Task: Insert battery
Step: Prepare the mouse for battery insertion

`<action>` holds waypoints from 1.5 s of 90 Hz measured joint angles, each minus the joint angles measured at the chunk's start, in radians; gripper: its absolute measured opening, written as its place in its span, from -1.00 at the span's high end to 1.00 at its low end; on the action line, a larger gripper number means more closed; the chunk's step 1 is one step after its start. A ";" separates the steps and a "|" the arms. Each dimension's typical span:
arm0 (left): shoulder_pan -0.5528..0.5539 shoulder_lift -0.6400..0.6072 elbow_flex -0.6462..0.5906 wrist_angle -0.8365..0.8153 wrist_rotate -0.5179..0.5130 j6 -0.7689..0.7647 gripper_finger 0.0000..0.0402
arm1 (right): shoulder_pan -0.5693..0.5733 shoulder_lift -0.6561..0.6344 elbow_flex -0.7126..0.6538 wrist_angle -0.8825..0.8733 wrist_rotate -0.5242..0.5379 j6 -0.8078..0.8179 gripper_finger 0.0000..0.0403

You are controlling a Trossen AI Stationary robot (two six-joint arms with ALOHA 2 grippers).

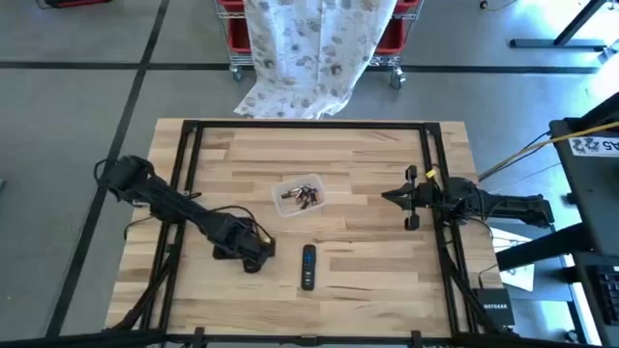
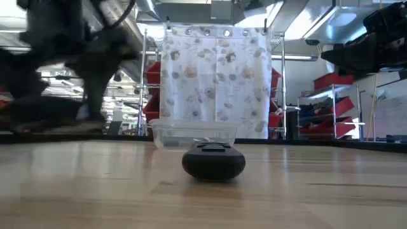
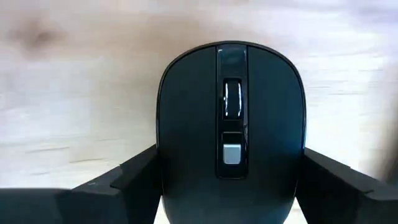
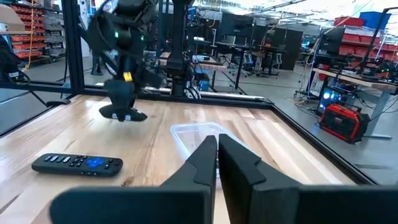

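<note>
A black computer mouse sits between the two dark fingers of the left gripper, low on the wooden table toward its near-left part. In the left wrist view the mouse fills the space between the fingers, scroll wheel and a small grey button facing the camera, and each finger lies right against a flank of the shell, so the gripper is clamped on the mouse (whether the mouse rests on the wood or is lifted off it cannot be told).

Just beside it, toward the table's middle, lies a slim black remote control, flat on the boards with its length running away from the near edge; a blue button shows on its face.

Farther back, near the table's centre, stands a clear plastic container holding small batteries and other bits, some red and some dark. From the low view the container stands directly behind the end of the remote.

The right gripper waits above the right part of the table, well apart from the container, its fingers pressed together with nothing between them.

Behind the table hangs a patterned white cloth over a cart with red bins.
</note>
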 joint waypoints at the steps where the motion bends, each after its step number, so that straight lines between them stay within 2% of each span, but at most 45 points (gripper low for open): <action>1: 0.001 -0.005 0.003 0.001 -0.010 0.005 -0.37 | 0.000 0.000 0.000 0.000 0.000 0.000 1.00; 13: 0.021 -0.070 0.020 0.056 -0.180 0.071 -0.37 | 0.000 0.000 0.000 0.000 0.000 0.000 1.00; 26: 0.064 -0.139 0.022 0.229 -0.408 0.222 -0.37 | 0.000 0.000 0.000 0.000 0.000 0.000 1.00; 37: 0.125 -0.167 0.022 0.464 -0.474 0.451 -0.37 | 0.000 0.000 0.000 0.000 0.000 0.000 1.00; 44: 0.167 -0.166 0.022 0.691 -0.447 0.638 -0.37 | 0.000 0.000 0.000 0.000 0.000 0.000 1.00; 60: 0.238 -0.164 0.022 1.247 -0.292 1.037 -0.37 | 0.000 0.000 0.000 0.000 0.000 0.000 1.00; 66: 0.257 -0.162 0.022 1.406 -0.217 1.141 -0.39 | 0.000 0.000 0.000 0.000 0.000 0.000 1.00; 74: 0.276 -0.162 0.022 1.543 -0.126 1.205 -0.43 | 0.000 0.000 0.000 0.000 0.000 0.000 1.00; 84: 0.294 -0.162 0.022 1.616 -0.026 1.211 -0.42 | 0.000 0.000 0.000 0.000 0.000 0.000 1.00; 91: 0.296 -0.162 0.022 1.618 0.002 1.191 -0.41 | 0.000 0.000 0.000 0.000 0.000 0.000 1.00; 135: 0.294 -0.162 0.021 1.607 -0.026 1.184 -0.41 | 0.000 0.000 0.000 0.000 0.000 0.000 1.00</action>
